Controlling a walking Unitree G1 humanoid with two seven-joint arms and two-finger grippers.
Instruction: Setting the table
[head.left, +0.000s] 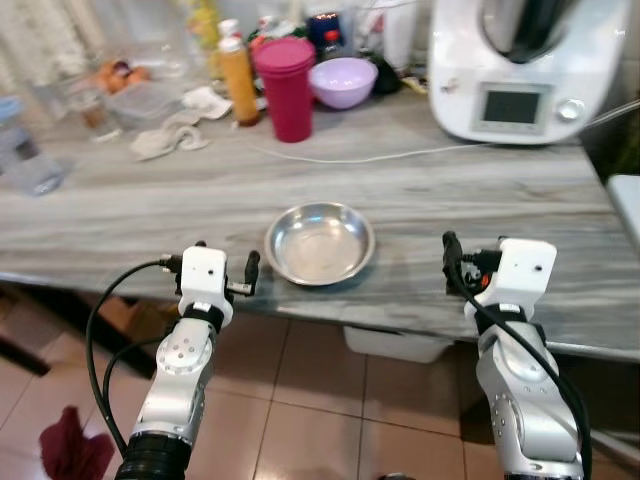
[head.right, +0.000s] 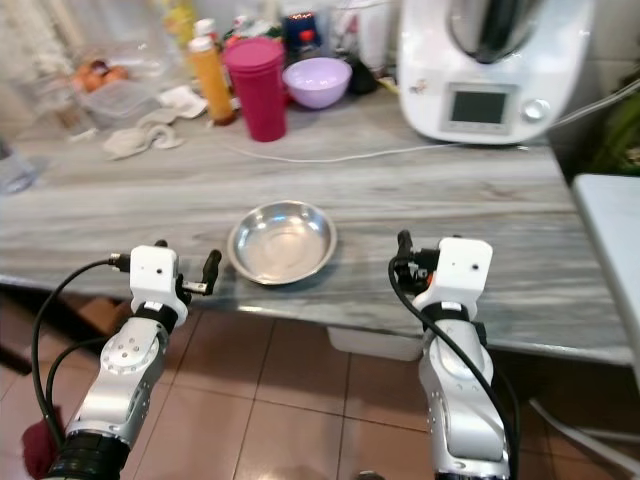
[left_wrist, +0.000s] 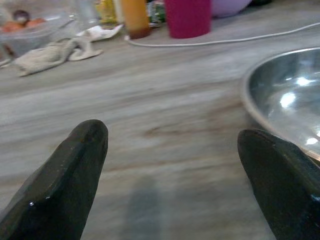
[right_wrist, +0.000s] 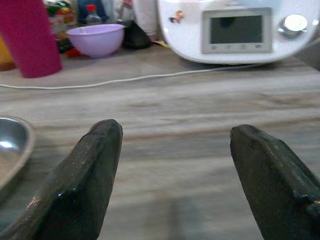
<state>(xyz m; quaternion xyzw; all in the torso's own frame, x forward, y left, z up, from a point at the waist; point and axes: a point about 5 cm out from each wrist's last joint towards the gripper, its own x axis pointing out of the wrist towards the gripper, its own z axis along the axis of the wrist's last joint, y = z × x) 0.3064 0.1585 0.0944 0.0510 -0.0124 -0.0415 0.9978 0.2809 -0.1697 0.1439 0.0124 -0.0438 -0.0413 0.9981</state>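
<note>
One steel bowl (head.left: 319, 243) sits on the counter (head.left: 150, 210) between two open end effectors, left (head.left: 226, 268) and right (head.left: 470, 262).

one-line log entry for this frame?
phase: pre-grasp | left gripper: open, beside steel bowl | right gripper: open, over counter | holding: nothing

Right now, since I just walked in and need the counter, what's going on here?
The robot stands at the grey counter with both arms raised at its near edge, holding nothing. A steel bowl sits empty between them near the edge. The left hand is open beside the bowl's rim; the right hand is open over bare counter. Red cups, a purple bowl and a white kitchen machine stand at the back.
</note>
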